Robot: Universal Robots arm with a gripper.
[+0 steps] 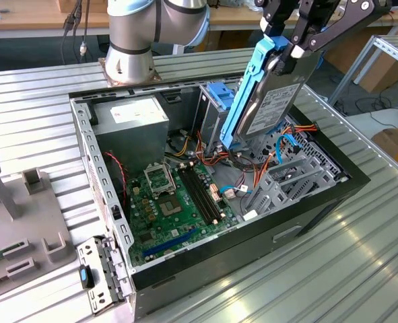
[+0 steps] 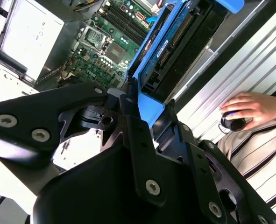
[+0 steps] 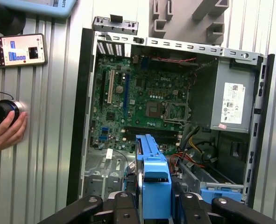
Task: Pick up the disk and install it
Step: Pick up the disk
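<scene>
Gripper [image 1: 289,48] clamped on the upper end of the disk [image 1: 269,101] (blue carrier along one long edge, label showing). Held steeply tilted over the open computer case [image 1: 252,259], lower end near the case's cables. Inside the case: power-supply box [image 1: 133,120], green motherboard [image 1: 175,202], blue-topped cage [image 1: 215,101].

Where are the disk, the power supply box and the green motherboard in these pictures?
disk [image 1: 274,102]: exterior view, on its white label.
power supply box [image 1: 128,114]: exterior view, on its white sticker.
motherboard [image 3: 138,95]: first wrist view, on the green board near its middle.
</scene>
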